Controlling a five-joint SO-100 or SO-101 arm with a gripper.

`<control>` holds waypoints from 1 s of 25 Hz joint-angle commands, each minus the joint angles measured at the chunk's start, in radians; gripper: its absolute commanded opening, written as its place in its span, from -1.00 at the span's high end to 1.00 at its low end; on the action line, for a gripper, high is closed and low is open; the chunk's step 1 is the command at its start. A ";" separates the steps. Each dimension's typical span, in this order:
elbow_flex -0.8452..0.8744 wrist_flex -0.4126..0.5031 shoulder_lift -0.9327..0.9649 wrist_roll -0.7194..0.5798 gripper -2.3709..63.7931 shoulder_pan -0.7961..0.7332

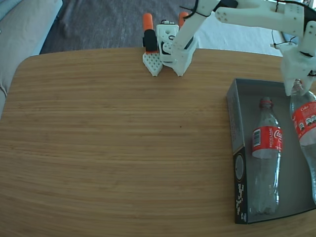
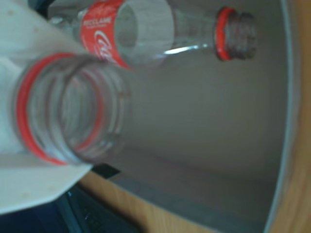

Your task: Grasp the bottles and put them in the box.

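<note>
Wood-grain bench (image 1: pixel 108 148), fixed view, carrying at right the box (image 1: pixel 236 148), a dark grey tray. One bottle (image 1: pixel 266 153) lying flat inside it, open neck toward the far end. Second bottle (image 1: pixel 306 123) at the right edge, its neck clamped in the white tool (image 1: pixel 296 84).

A wooden table (image 1: pixel 113 148) with horizontal grain and a rounded corner is seen in the fixed view. Dark grey carpet (image 1: pixel 98 22) is visible beyond its far edge. Pale upholstered furniture (image 1: pixel 22 24) is noted at upper left. Lighting is even.
</note>
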 commanded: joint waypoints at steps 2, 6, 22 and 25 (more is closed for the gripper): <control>-0.101 0.000 -0.023 0.011 0.94 -0.011; -0.129 -0.002 -0.066 0.011 0.94 -0.034; -0.114 0.021 -0.106 0.160 0.94 -0.057; -0.115 0.043 -0.104 0.206 0.94 -0.063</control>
